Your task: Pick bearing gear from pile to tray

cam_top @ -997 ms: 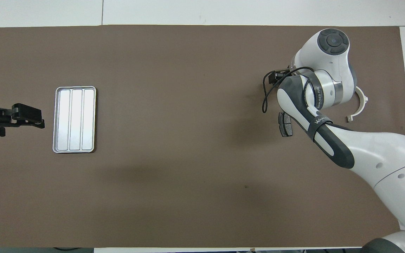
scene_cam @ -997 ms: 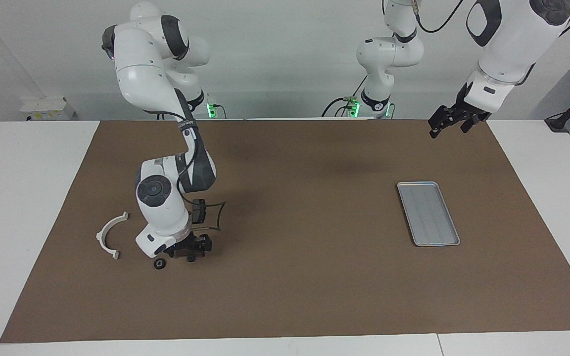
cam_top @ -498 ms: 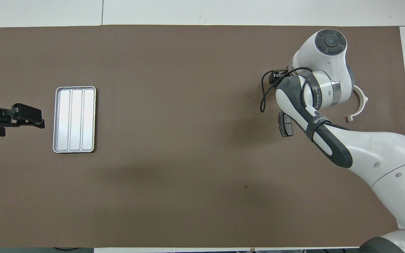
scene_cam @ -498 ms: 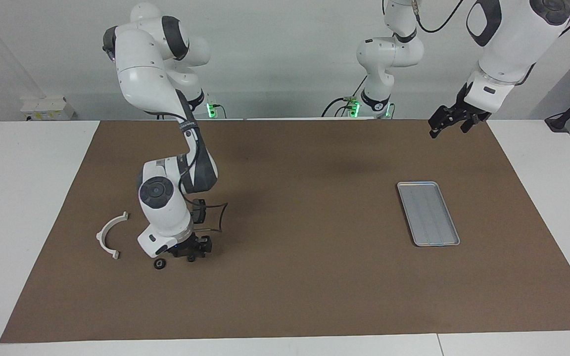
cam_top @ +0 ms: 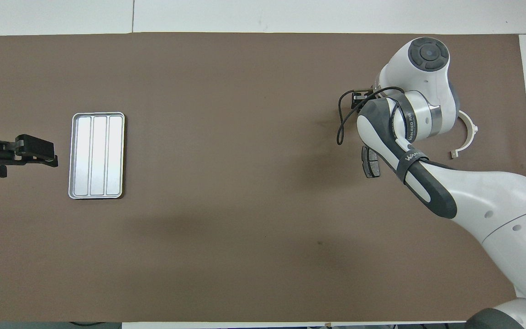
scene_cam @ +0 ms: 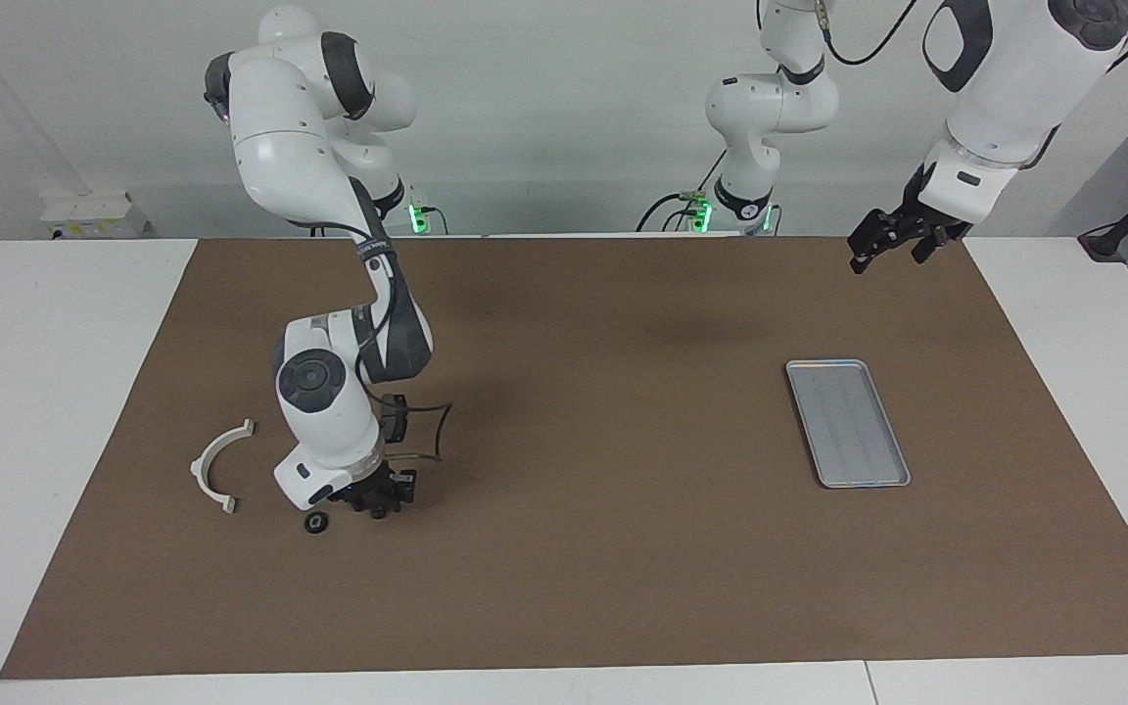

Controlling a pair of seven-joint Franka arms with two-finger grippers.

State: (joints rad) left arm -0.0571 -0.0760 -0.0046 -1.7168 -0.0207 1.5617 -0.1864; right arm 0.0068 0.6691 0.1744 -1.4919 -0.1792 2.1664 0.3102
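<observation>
The pile lies at the right arm's end of the mat: a white curved arc point(scene_cam: 218, 466) point(cam_top: 467, 135), a dark brake-pad piece point(cam_top: 371, 162) and a tiny black round part point(scene_cam: 317, 522). My right gripper point(scene_cam: 377, 496) is low over the mat, beside the black round part and the arc. In the overhead view my right arm covers it and much of the pile. A small dark bit shows right under the gripper; what it is cannot be told. The silver tray point(scene_cam: 848, 423) point(cam_top: 97, 155) lies flat and bare at the left arm's end. My left gripper point(scene_cam: 892, 243) point(cam_top: 34, 151) waits open and raised beside the tray.
A brown mat point(scene_cam: 603, 548) covers the white table. A black cable loop point(scene_cam: 432, 431) hangs off the right wrist. A small white box point(scene_cam: 94, 211) sits at the table's edge near the robots.
My right wrist has barely moved. The loose black round part, the arc, the tray and the left arm have not moved.
</observation>
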